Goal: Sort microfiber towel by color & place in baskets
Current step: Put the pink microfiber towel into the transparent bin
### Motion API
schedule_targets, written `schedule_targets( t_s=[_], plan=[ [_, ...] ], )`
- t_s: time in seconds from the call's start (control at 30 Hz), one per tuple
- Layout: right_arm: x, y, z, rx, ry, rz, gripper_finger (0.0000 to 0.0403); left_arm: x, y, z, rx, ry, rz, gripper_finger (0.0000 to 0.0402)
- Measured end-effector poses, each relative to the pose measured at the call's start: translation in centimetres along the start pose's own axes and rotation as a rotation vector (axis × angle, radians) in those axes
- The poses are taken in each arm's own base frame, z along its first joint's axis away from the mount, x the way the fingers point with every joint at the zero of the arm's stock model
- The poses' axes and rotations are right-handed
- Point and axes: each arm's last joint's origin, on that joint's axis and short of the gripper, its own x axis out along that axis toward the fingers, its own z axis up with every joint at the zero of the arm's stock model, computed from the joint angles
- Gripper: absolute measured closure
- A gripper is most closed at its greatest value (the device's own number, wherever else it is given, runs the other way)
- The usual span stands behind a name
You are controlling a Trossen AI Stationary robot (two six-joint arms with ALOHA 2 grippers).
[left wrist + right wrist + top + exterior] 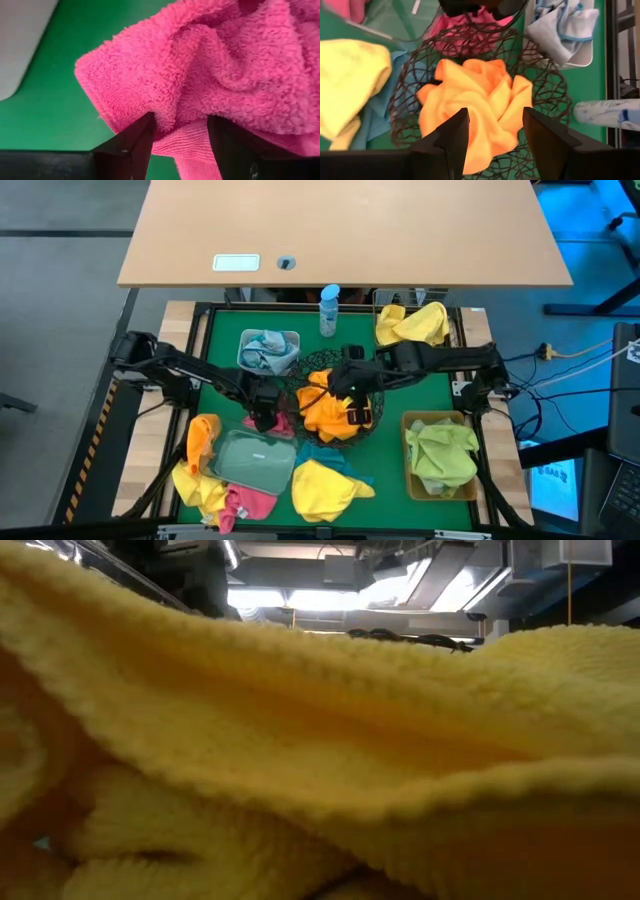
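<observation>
My left gripper (pixel 265 416) is low over the green mat, closing on a pink towel (pixel 283 424) between the clear plastic tray (pixel 250 462) and the round black wire-mesh bowl (pixel 338 412). My right gripper (pixel 496 145) hovers open above that bowl, where an orange towel (pixel 475 112) lies bunched; it touches nothing that I can see. Light blue towels fill the white tub (pixel 268 350), green ones the tan bin (pixel 440 457), and a yellow one the square wire basket (pixel 412 323). A yellow towel (pixel 320 740) blocks the low view. My left gripper is closing on a thick fold of the pink towel near its ribbed edge (pixel 186 141) between its two fingers (pixel 134 147), coming from above and pointing down. The towel bulges over the fingertips. The rest of it lies bunched on the green mat (pixel 45 115).
Loose towels lie along the near side: yellow (pixel 325 490), teal (pixel 330 455), pink (pixel 245 502), orange (pixel 203 438) and yellow (pixel 195 485). A blue-capped bottle (pixel 329 310) stands at the far edge between the tub and the wire basket. A wooden table (pixel 340 230) lies beyond.
</observation>
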Motion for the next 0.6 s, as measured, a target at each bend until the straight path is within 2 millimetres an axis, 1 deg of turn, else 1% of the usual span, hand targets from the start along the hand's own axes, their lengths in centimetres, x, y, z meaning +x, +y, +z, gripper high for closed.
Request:
schedule_targets(
  t_s=[0.13,0.33,0.43,0.5,0.6],
  plan=[
    [-0.4,1.8,-0.1,-0.024,0.009,0.023,0.0216,0.2,-0.1,0.1,0.002,-0.001,0.005,0.0264],
    [-1.2,5.1,-0.4,-0.106,0.002,0.069,0.0216,0.2,0.0,0.0,0.004,-0.006,0.01,0.0349],
    [-1.5,6.4,-0.5,-0.135,-0.004,0.086,0.0216,0.2,0.0,0.0,0.004,-0.006,0.01,0.0388],
    [-1.7,7.1,-0.6,-0.133,-0.007,0.095,0.0216,0.2,0.0,0.0,0.004,-0.007,0.009,0.0397],
    [-1.9,7.8,-0.7,-0.121,-0.009,0.103,0.0216,-0.1,0.1,0.0,0.002,-0.016,0.007,0.0397]
  ],
)
